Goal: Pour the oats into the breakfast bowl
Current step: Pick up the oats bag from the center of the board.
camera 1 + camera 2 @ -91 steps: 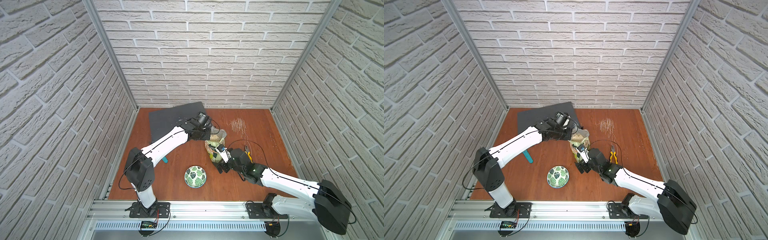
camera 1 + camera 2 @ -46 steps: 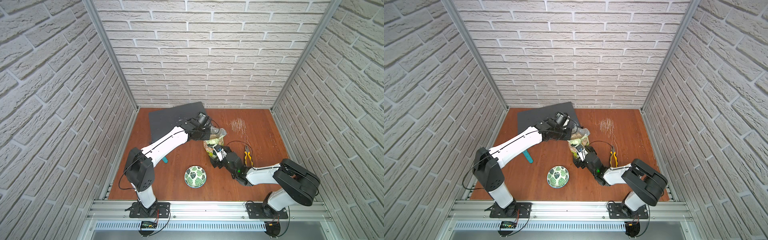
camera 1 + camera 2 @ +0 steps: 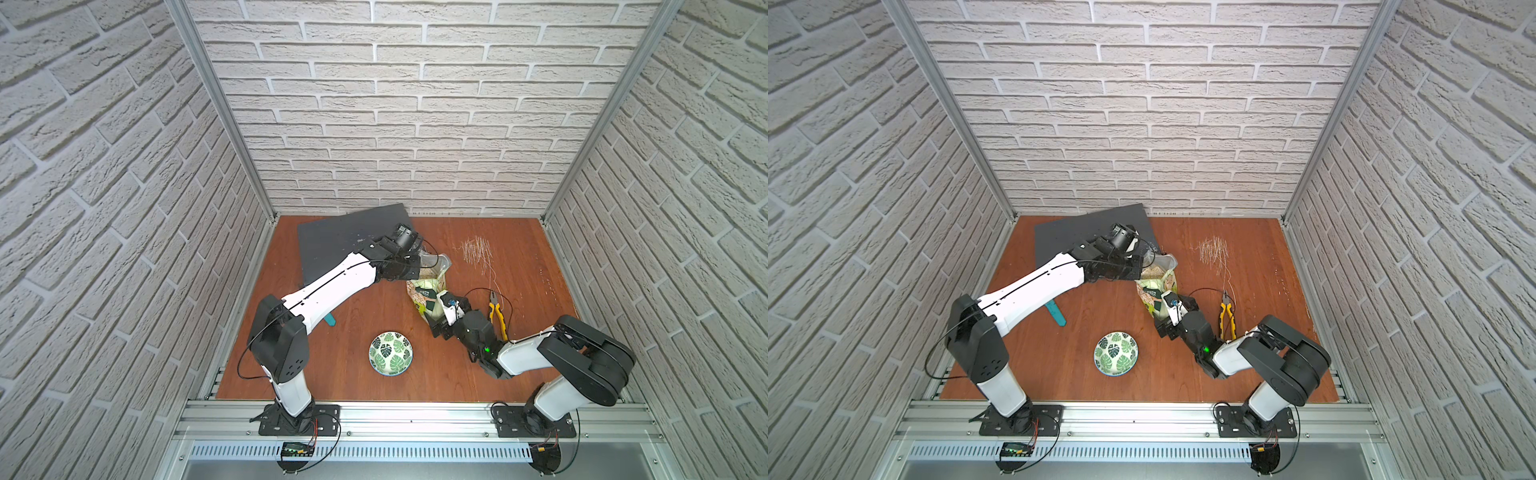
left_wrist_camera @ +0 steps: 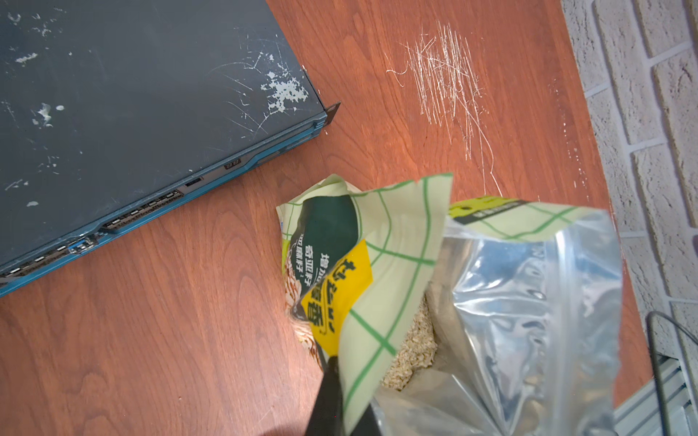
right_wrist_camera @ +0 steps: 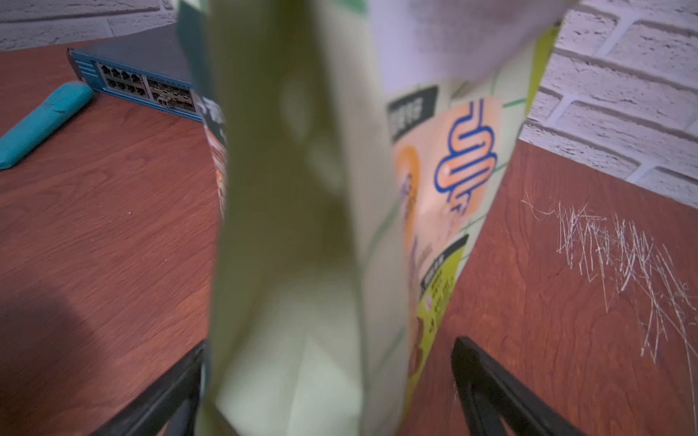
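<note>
Folding back at the elbow since a second ago, the right arm is holding its right gripper (image 5: 328,345) wide open astride the pouch (image 5: 294,226), one finger seemingly clear of it. Only the left wrist view is showing the oats (image 4: 408,351) inside, with the left gripper (image 4: 334,377) pinching one edge of the rim, one finger hidden. The breakfast bowl (image 3: 390,353) is sitting empty, well apart, in both top views.

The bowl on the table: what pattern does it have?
The bowl is white with dark green leaves, clearest in a top view.
</note>
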Controlling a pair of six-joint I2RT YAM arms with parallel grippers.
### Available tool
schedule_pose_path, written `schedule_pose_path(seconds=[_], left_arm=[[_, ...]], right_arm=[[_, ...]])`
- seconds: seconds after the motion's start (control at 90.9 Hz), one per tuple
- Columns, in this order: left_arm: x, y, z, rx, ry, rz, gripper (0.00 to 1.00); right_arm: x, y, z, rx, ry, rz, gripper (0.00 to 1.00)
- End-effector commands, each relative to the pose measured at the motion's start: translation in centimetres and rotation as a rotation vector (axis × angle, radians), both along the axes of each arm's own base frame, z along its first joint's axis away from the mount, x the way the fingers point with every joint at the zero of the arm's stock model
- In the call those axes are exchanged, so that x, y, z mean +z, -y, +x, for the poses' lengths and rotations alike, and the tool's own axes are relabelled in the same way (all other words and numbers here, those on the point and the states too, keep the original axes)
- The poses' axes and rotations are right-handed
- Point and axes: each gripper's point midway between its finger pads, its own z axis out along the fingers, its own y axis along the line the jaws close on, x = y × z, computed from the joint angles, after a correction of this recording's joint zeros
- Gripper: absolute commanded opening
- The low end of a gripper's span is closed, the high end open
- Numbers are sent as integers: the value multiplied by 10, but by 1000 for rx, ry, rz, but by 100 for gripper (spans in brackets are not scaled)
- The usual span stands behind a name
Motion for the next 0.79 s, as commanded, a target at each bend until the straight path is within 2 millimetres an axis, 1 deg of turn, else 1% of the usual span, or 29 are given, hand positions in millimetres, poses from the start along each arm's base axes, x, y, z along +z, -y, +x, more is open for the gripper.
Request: schedule_pose_path(seconds=[0.0,0.099,0.22,0.319,0.341,0.385,0.528,0.649,0.781], left_arm=[[-9,-5,-8,3,-30,29,0],[-8,-4,-8,2,-30,23,0],[-8,-2,-9,1,-32,13,0],[-8,-1,-9,-1,-30,6,0],[-8,0,-10,-2,-31,4,0],[-8,0,-10,-2,-34,1,0],[-11,3,-11,-9,-42,-1,0],[-13,5,-12,-12,-46,-6,0],[-16,8,-11,-16,-51,-12,0]], right_arm=[[38,-6,4,18,60,142,99],[39,-7,7,23,49,158,99],[30,-15,10,41,8,170,99],[28,-12,18,-11,15,204,99],[24,-11,20,-21,7,205,99],[25,-10,24,-31,6,231,99],[19,-20,32,-31,-32,269,99],[10,-17,37,-65,-44,277,99],[-3,-24,39,-53,-82,266,99]])
